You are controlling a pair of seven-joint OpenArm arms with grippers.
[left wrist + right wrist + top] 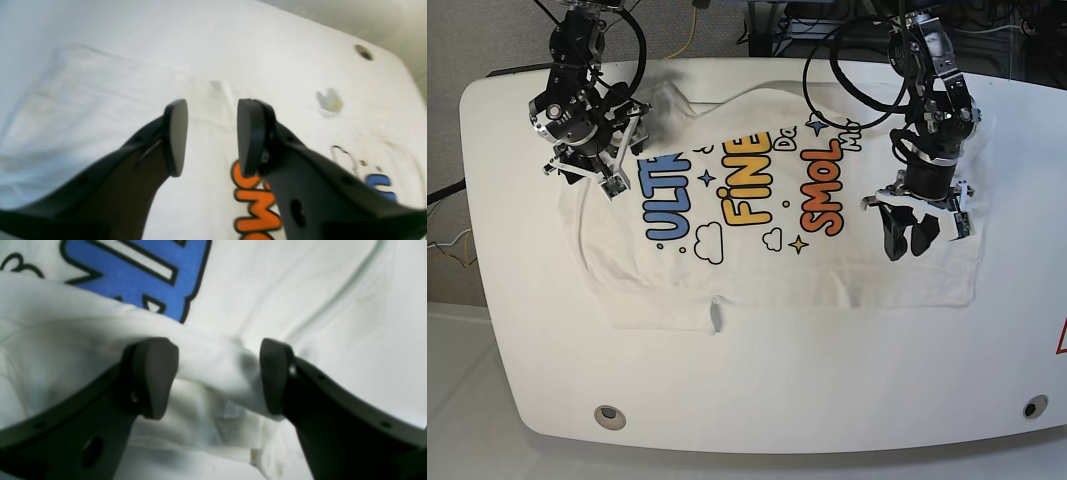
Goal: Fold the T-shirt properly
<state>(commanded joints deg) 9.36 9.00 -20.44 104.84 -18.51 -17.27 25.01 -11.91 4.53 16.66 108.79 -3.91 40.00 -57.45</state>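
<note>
- The large white cotton T-shirt [767, 240] with the blue, yellow and orange cartoon lettering lies print-up across the white rounded table [757, 400], covering the centre and the upper half of it.
- Its collar sits near the table's left edge, at about 9 o'clock, and the hem runs along the 3 o'clock side, so the body's long axis lies 9 to 3. The sleeves reach out toward 12 and 6 o'clock.
- The right gripper [218, 376] is at the shirt's 10 o'clock corner, jaws spread wide around a raised ridge of white cloth just below the blue letters. The pads flank the ridge and have not pinched it.
- The left gripper [211, 136] hovers over the 3 o'clock side, beside the orange letters, jaws moderately parted with nothing between them.
- The step in hand looks like taking hold of the two sides for a first fold.
- To do it well, the right jaws should close low on the ridge, so that they catch both layers and not just the top skin.
- The left gripper should descend to the hem end at 3 o'clock and grip at a matching point across the shirt's width.
- Uneven grips would likely skew the fold line across the print.
</note>
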